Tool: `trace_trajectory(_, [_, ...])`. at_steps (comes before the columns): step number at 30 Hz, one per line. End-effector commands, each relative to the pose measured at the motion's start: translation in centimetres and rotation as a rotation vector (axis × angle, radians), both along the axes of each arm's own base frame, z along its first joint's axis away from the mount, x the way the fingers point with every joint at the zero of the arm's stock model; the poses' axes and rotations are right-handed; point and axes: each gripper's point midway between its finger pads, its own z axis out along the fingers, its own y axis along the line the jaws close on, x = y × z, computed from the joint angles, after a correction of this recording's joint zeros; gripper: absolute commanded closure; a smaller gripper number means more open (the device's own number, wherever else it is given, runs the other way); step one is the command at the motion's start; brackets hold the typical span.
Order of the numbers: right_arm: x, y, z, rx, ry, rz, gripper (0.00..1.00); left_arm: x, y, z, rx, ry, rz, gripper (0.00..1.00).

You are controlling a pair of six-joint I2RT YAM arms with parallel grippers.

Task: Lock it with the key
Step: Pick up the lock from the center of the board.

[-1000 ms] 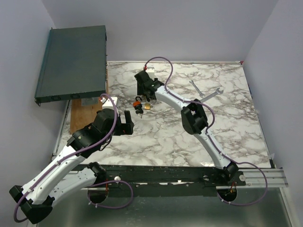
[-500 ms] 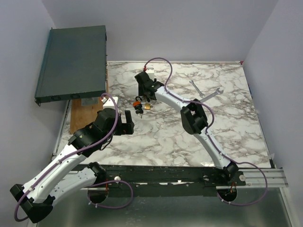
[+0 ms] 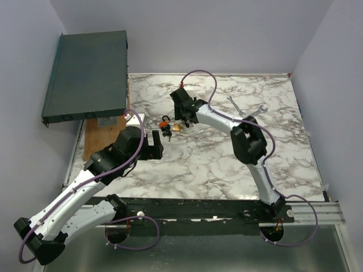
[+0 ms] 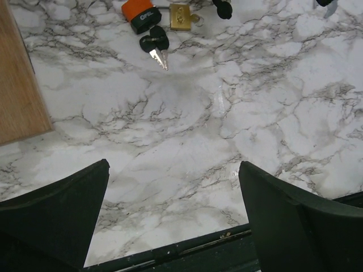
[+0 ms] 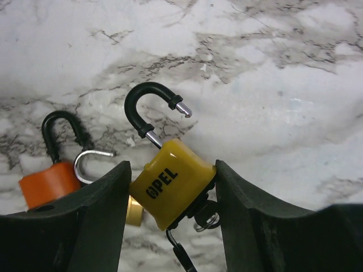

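Right end effector [image 5: 171, 173] rightward, nearer wrenches [image 3: 253, 112]

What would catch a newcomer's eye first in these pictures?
A yellow padlock, its black shackle swung open, sits clamped between the right fingers. Beside it lies an orange padlock, its shackle also open. The left fingers hang wide open over the marble table, short of a black-headed key.

Grey-veined white marble table [image 4: 198, 113]; yellow padlock [image 5: 171, 182]; orange padlock [image 5: 46, 184].
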Motion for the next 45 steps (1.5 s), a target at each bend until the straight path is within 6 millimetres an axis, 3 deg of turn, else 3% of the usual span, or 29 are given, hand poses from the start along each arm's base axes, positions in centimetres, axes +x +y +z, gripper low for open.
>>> trace_trajectory(1, [-0.7,0.1,8.5,0.145,-0.123,0.035,0.88,0.9,-1.7,4.2,-0.052,-0.135,-0.112,0.06])
trace_trajectory(7, [-4.9,-1.6,12.5,0.204,-0.117,0.117,0.93,2.0,-3.1,7.6,-0.054,-0.266,-0.212,0.12])
trace_trajectory(10, [-7.9,-1.9,14.4,0.258,-0.093,0.213,0.95,2.3,-4.2,9.8,-0.056,-0.347,-0.291,0.13])
trace_trajectory(13, [-11.3,-1.9,17.7,0.345,-0.099,0.334,0.95,2.4,-5.0,12.1,-0.054,-0.428,-0.364,0.16])
trace_trajectory(22, [-22.8,-2.4,26.3,0.584,-0.058,0.724,0.94,-0.8,-7.1,16.8,-0.057,-0.658,-0.675,0.25])
trace_trajectory(28, [-28.2,-3.5,30.5,0.683,-0.028,0.884,0.92,-4.6,-7.8,20.7,-0.106,-0.816,-0.863,0.34])
trace_trajectory(32, [-30.6,-4.0,31.9,0.731,0.006,0.949,0.91,-5.7,-7.8,22.3,-0.119,-0.877,-0.904,0.36])
trace_trajectory(39, [-32.5,-4.3,33.7,0.786,0.041,0.999,0.91,-7.5,-9.0,22.0,-0.168,-0.954,-1.035,0.41])
trace_trajectory(45, [-33.6,-4.2,34.8,0.834,0.062,1.041,0.91,-7.6,-10.0,21.9,-0.182,-0.928,-1.086,0.43])
